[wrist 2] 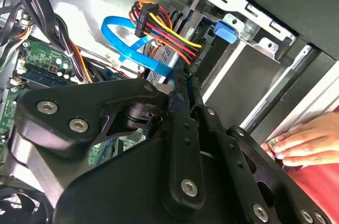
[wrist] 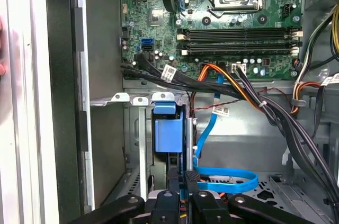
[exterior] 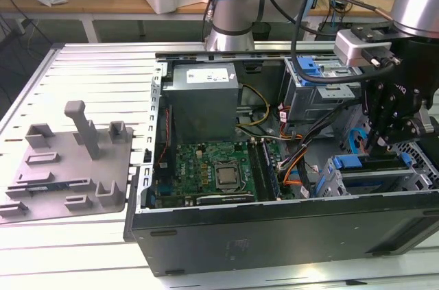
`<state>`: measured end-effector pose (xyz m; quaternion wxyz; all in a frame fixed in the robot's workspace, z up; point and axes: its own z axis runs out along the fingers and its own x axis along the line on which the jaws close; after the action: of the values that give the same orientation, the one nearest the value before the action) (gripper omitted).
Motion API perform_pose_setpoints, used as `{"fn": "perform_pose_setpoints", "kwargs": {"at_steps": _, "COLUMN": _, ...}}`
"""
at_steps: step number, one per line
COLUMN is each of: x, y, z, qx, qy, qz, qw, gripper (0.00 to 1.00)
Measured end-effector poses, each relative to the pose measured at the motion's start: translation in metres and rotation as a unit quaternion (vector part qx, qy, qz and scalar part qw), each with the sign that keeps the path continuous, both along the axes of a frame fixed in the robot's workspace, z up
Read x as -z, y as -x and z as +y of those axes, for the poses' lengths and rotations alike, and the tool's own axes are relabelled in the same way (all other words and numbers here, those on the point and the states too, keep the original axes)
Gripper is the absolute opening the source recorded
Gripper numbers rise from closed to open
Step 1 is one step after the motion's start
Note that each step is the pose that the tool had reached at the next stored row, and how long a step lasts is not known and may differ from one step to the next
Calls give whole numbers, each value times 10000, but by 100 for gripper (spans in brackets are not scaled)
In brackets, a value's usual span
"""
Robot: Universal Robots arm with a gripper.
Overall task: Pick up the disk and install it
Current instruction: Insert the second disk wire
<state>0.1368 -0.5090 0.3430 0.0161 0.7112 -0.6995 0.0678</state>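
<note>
The robot's black hand (wrist: 183, 195), fingers together on the edge of the blue-framed silver metal disk (wrist: 168, 135), holds it upright, long axis running straight ahead of the fingertips into the grey metal drive cage (wrist: 139, 128) beside the green motherboard (wrist: 233, 23).

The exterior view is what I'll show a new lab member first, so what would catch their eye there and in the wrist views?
The open computer case with its green motherboard dominates the table. At the exterior view's right, the black gripper reaches down to the blue drive carrier in its bay. In the second wrist view, a person's hand rests at the table's edge.
</note>
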Motion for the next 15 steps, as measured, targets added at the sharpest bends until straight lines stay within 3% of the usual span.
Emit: {"fn": "perform_pose_setpoints", "kwargs": {"at_steps": 15, "x": 1, "y": 7, "z": -16, "qx": -132, "qy": -1, "qz": 0, "qw": 9999, "gripper": 16}}
